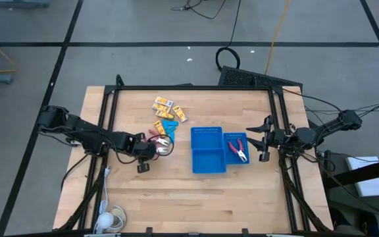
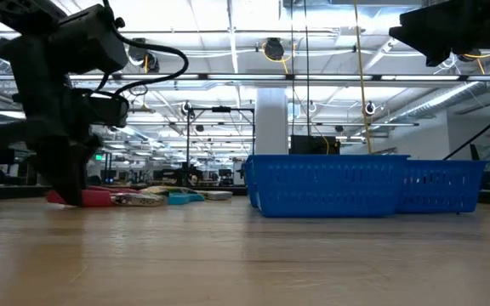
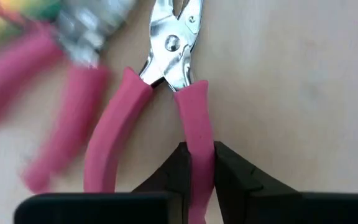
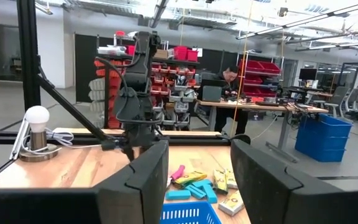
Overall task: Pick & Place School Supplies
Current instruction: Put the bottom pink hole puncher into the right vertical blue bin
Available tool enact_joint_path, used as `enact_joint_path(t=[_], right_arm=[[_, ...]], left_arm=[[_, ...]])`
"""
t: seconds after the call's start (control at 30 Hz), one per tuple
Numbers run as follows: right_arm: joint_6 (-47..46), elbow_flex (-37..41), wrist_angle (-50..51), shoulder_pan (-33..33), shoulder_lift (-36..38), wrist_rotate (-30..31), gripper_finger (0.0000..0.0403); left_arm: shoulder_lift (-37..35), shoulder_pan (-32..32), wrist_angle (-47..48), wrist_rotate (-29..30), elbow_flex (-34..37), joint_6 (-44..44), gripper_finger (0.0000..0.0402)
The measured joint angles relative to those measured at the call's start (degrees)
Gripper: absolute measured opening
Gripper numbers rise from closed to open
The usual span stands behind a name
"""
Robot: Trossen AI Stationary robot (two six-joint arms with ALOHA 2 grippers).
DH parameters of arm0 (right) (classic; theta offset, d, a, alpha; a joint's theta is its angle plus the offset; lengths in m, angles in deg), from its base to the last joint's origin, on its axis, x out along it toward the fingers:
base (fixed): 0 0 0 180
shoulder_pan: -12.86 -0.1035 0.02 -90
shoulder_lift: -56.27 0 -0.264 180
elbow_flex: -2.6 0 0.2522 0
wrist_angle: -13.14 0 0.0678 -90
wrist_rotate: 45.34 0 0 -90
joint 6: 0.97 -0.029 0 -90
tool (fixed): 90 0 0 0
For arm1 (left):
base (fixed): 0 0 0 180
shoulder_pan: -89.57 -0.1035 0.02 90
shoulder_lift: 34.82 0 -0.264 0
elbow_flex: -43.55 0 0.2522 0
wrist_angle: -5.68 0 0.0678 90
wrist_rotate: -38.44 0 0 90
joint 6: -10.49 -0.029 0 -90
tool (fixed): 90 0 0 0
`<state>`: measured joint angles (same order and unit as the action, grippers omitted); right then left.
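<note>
Wooden table (image 1: 176, 197), seen from above, with the blue tray (image 1: 208, 160) right of centre; one red-handled tool (image 1: 239, 149) already lies in its smaller right-hand compartment. Left of the tray, near the frame's centre, the remaining supplies are clustered: yellow-orange packets (image 1: 163, 103), a light-blue piece (image 1: 170, 126) and red-handled pliers (image 3: 166, 93). The left gripper (image 1: 151, 150) is down at the lower edge of this cluster; the right gripper (image 1: 263, 139), fingers spread and empty, waits at the tray's right side. In the left wrist view the fingers (image 3: 173, 174) pinch one pink handle from either side. The pliers' long axis runs straight away from the gripper, metal tips farthest. The second handle splays free, so a lift may let the tool swing.
</note>
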<state>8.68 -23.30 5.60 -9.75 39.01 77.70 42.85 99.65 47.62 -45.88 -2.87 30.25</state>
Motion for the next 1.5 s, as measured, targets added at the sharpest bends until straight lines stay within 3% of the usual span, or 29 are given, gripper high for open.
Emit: enact_joint_path(t=[0.3,0.47,0.57,0.73,0.93,1.07,1.2,1.33,1.5], right_arm=[[0.08,0.00,0.50,0.00,-0.09,0.22,0.0164],[3.96,-0.02,1.69,0.02,-2.02,1.70,0.0162],[6.82,-0.02,0.64,0.06,-6.47,1.85,0.0156],[12.42,-0.02,-11.23,0.13,-17.72,6.02,0.0147],[17.57,-0.02,-23.36,0.28,-27.44,7.66,0.0144],[18.09,-1.17,-24.24,1.49,-31.35,7.48,0.0144],[17.82,-3.93,-23.47,2.90,-36.91,7.35,0.0155],[16.70,-7.93,-23.42,3.83,-43.89,7.05,0.0190],[16.48,-14.95,-23.29,3.88,-53.21,2.47,0.0238]], left_arm=[[-4.51,0.39,1.08,-0.28,-8.14,2.04,0.0044],[-4.64,0.34,-3.92,0.23,-12.82,-0.15,0.0046],[-3.71,0.38,-11.25,-0.11,-14.69,-5.31,0.0047],[-2.13,-0.42,-16.63,-0.72,-15.87,-11.18,0.0045],[-1.77,-2.19,-16.53,-1.69,-15.88,-11.82,0.0049],[-1.79,-2.97,-19.11,-4.99,-15.88,-10.14,0.0045],[-1.33,-5.52,-23.55,-10.02,-15.90,-1.64,0.0048],[-0.35,-7.69,-26.55,-17.31,-15.90,1.90,0.0049],[1.99,-8.64,-29.57,-24.55,-15.91,1.41,0.0044]])
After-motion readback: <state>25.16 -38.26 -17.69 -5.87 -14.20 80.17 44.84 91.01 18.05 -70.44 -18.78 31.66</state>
